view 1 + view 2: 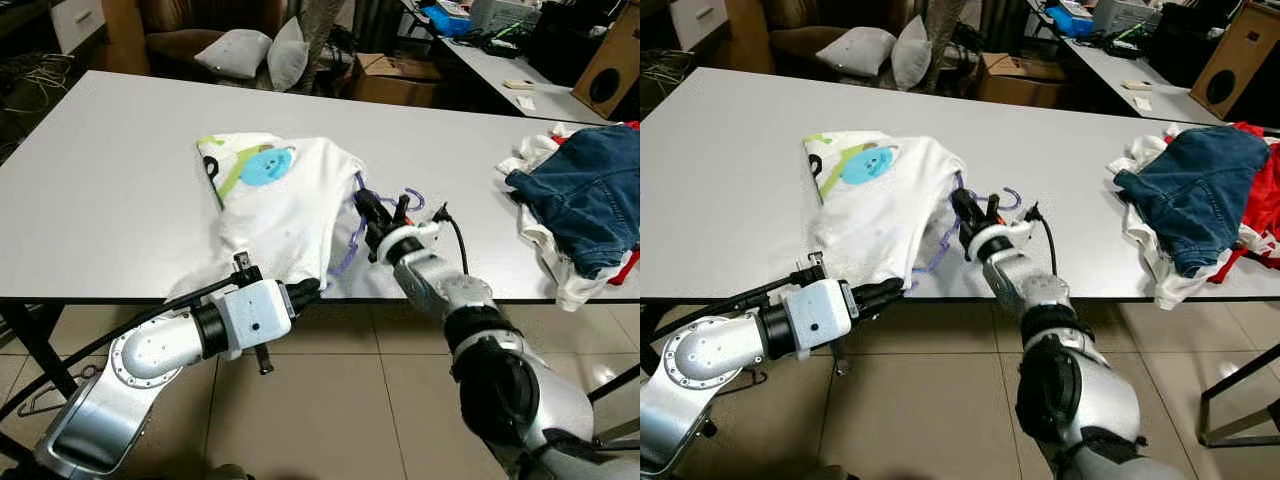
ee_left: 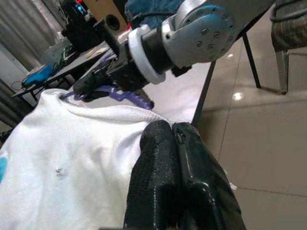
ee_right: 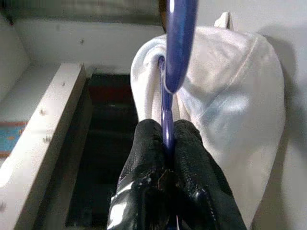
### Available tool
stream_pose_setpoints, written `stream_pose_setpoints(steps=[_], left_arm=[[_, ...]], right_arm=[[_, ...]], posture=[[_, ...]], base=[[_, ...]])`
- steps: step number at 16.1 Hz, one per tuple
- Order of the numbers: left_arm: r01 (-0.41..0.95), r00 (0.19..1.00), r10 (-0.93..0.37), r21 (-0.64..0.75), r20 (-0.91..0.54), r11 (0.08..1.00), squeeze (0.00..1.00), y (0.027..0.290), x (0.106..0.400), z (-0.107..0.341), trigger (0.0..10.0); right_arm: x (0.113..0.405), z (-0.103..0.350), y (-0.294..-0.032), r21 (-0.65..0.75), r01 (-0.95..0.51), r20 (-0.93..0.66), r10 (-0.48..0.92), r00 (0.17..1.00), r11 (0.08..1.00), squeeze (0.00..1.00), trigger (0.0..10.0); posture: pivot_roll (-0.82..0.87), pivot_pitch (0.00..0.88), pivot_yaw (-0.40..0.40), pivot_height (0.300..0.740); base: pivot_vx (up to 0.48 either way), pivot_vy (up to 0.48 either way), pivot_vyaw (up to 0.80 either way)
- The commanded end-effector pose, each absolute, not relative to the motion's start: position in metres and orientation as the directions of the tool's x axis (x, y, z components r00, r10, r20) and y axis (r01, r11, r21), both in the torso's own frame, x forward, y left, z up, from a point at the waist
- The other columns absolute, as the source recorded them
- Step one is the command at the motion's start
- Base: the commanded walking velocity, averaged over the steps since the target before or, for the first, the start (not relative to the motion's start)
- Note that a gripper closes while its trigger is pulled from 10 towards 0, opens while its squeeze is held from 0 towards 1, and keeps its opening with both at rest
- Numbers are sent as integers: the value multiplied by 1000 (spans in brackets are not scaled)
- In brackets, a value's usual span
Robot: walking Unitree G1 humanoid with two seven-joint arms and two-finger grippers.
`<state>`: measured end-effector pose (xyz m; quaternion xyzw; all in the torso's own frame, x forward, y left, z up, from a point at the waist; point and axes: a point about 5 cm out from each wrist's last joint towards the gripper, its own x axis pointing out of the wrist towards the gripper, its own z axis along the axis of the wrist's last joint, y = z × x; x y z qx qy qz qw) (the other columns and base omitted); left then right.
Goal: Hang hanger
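1. Purple plastic hanger is held up off the white desk, partly inside the white shirt.
2. My right hand is clamped tight on the hanger's bar.
3. My left hand pinches the shirt's hem at the desk's near edge.
4. Jeans lie well apart on my right.

The shirt is soft white cloth (matt, with a printed blue patch). The hanger looks like glossy purple plastic. The worktop is smooth and pale with a dull sheen. Blue denim lies at the right. The floor is glossy tile.
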<state>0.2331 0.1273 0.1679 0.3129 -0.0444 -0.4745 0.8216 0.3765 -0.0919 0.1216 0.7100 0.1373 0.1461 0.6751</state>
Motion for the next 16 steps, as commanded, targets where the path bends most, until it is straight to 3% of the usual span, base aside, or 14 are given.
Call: stream_pose_setpoints(steps=[1,3,5,6,9,12,16], left_arm=[[769,502,-838,555,-215,318,0,118,230,172,0],[793,461,-858,538,-228,284,0,109,226,166,0],[796,443,-872,540,-208,275,0,100,225,166,0],[792,438,-890,523,-125,316,0,92,227,177,0],[784,465,-883,435,62,443,0,82,238,203,0],[786,498,-838,293,223,544,0,81,252,228,0],[779,546,-801,201,246,593,0,93,262,233,0]], right_arm=[[382,128,-98,997,-2,27,341,940,-75,0,10000],[386,133,-96,986,41,6,281,960,-160,0,10000],[388,136,-91,986,44,4,283,959,-162,0,10000],[388,135,-85,997,64,-49,287,957,-43,0,10000],[387,134,-73,991,72,-105,317,943,113,0,10000],[383,138,-52,954,-9,-134,454,881,298,0,10000],[383,144,-66,946,-42,-125,480,868,322,0,10000]], posture=[[235,0,-154,740],[235,0,-151,740],[229,0,-146,740],[229,0,-146,740],[226,0,-148,740],[209,0,-141,740],[177,0,-123,740]], base=[[0,0,0],[0,0,0],[0,0,0],[0,0,0],[0,0,0],[0,0,0],[0,0,0]])
